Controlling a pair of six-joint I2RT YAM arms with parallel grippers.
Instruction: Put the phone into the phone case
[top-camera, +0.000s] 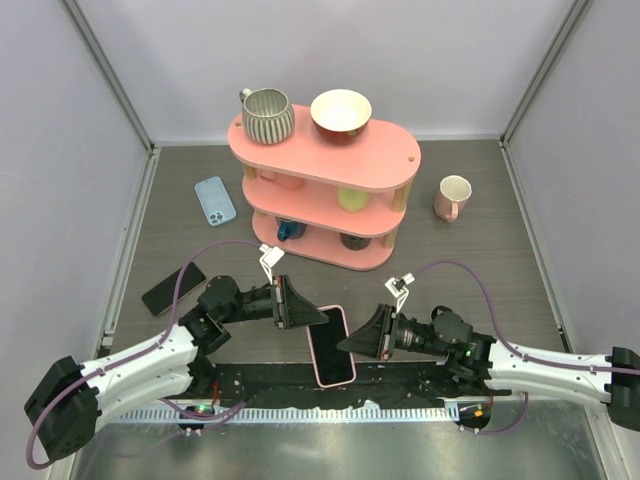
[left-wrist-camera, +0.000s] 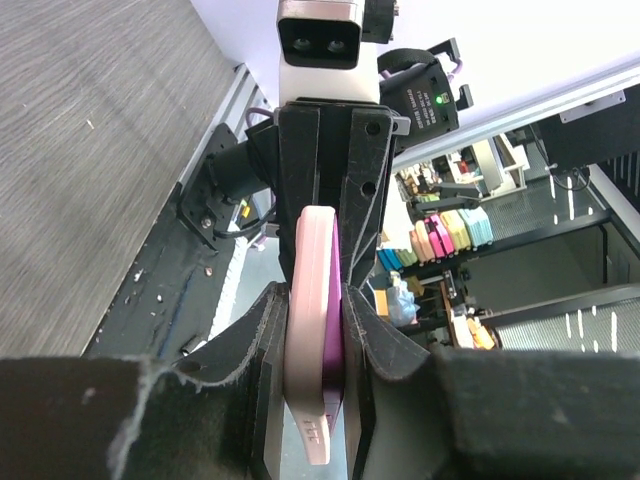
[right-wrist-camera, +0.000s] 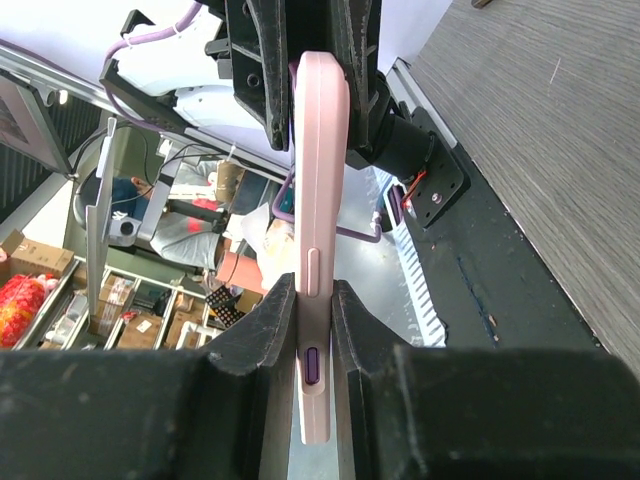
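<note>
While the left hand (top-camera: 312, 316) and the right hand (top-camera: 352, 343) face each other over the near edge of the desk (top-camera: 470, 270), they share one load: a phone (top-camera: 330, 355) seated in a pink case (right-wrist-camera: 321, 150). From above, the dark screen faces up with the pink rim showing all round it. The cased phone lies roughly level, its long axis running away from the arm bases, and it sits above the black strip at the desk's front edge.

The left hand is clenched on the case's left long edge near the far end. Its wrist view shows both fingers pressed against the pink shell, with a purple body visible inside it. The right hand is clenched on the opposite long edge. Its own view shows the fingers pinching the case just above a purple side button.

Farther back stands a pink three-tier shelf (top-camera: 395, 160), with a ribbed grey mug (top-camera: 268, 116) and a bowl (top-camera: 341, 114) on its top tier and small items on the lower tiers. A pink mug (top-camera: 452, 197) stands on the desk to the shelf's right. Left of the shelf lies a blue phone. A black phone (top-camera: 172, 290) lies flat near the left wall.
</note>
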